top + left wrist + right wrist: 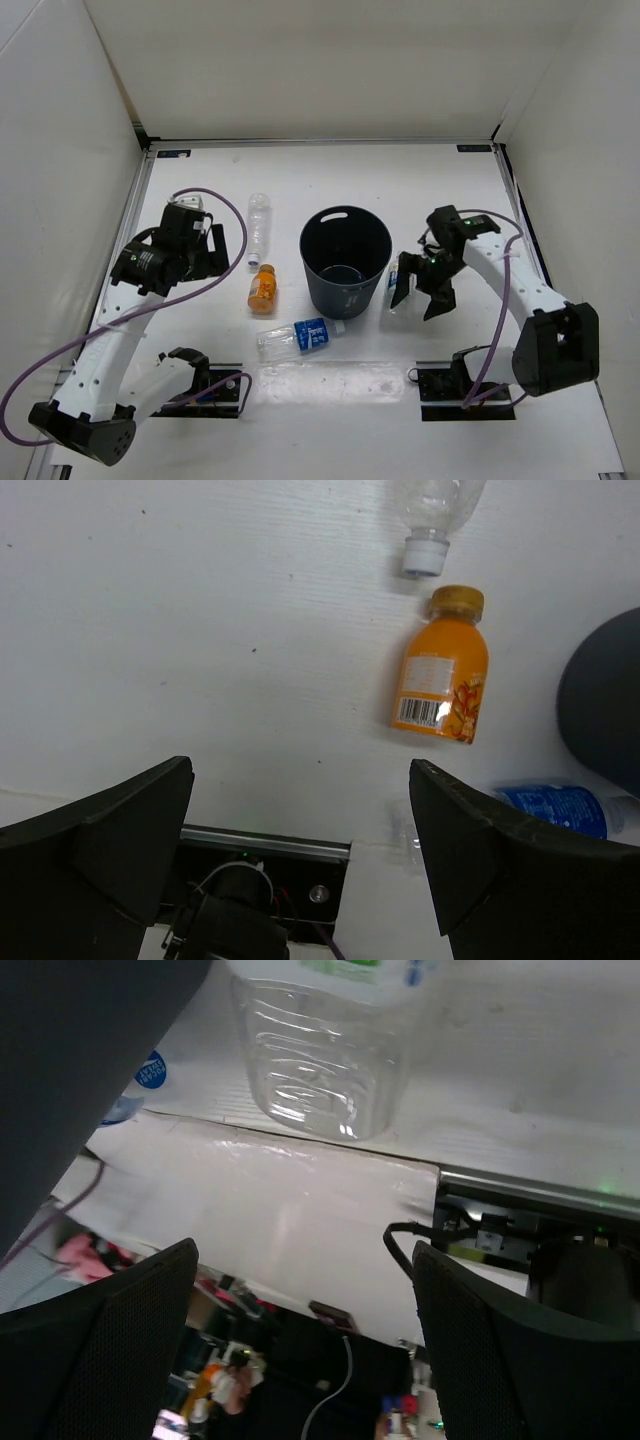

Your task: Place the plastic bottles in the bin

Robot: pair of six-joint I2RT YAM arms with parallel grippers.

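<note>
From above, the bin (346, 260) stood mid-bench (330, 180). Left of it lay the plain clear bottle (260, 225) and the orange bottle (263, 289). The blue-label bottle (300, 337) lay on its near side, and the green-white bottle (396, 290) was just right of it, by the right hand (420, 293), spread wide and empty. The left hand (218, 250), also wide and empty, hung left of the bin.

The left wrist view showed the orange bottle (440, 670) lying beside the bin's wall (605, 700), cap toward the clear bottle's cap.

The right wrist view showed the green-white bottle (320, 1060) beside the bin (80, 1060), ahead of the wide hand.

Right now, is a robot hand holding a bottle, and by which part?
Nothing is held. The left gripper and right gripper both stand open; the green-labelled bottle lies beyond the right one.
</note>
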